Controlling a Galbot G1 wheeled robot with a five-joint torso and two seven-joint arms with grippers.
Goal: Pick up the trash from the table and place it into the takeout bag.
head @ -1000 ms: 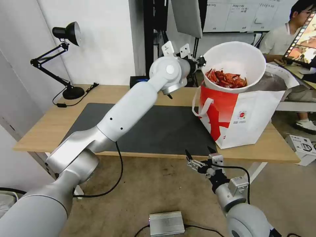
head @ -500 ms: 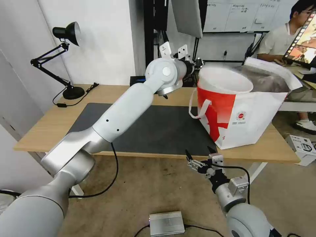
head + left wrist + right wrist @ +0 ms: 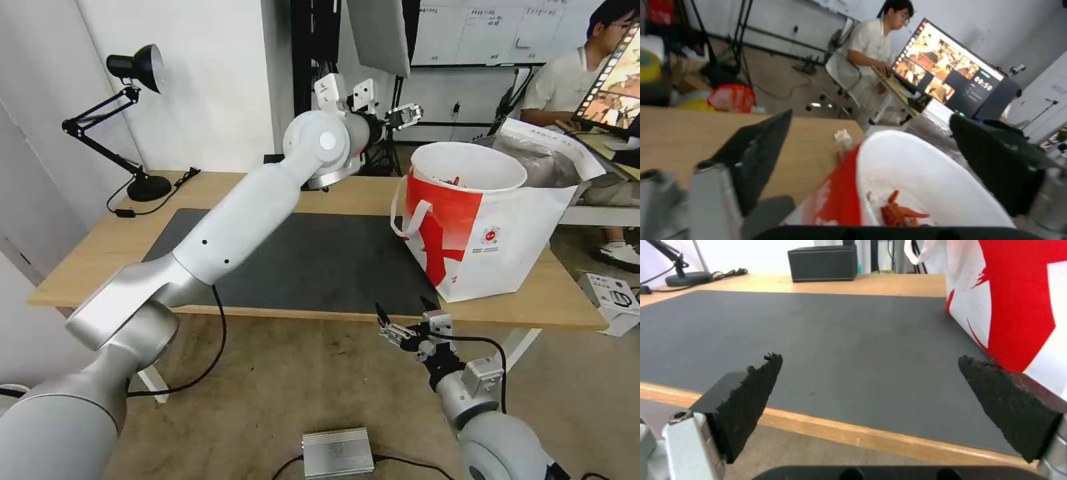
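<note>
The long light-wood table [image 3: 120, 247] carries a large dark grey mat [image 3: 313, 260], matte and smooth. A black desk lamp [image 3: 130, 120] stands at its far left corner, before a white wall.

The boxy white-and-red takeout bag [image 3: 493, 247] with silver foil lining stands on the right end of the table. One second ago the round white bowl of red crayfish shells [image 3: 467, 167] was tilted high above the bag. Now it sits upright inside the bag's mouth.

The left gripper [image 3: 403, 115] has let go and drawn back just to the left of the bag, above its rim, its black fingers [image 3: 760, 150] apart and empty. The right gripper [image 3: 401, 319] stays low before the table's front edge, its fingers also spread wide.
</note>
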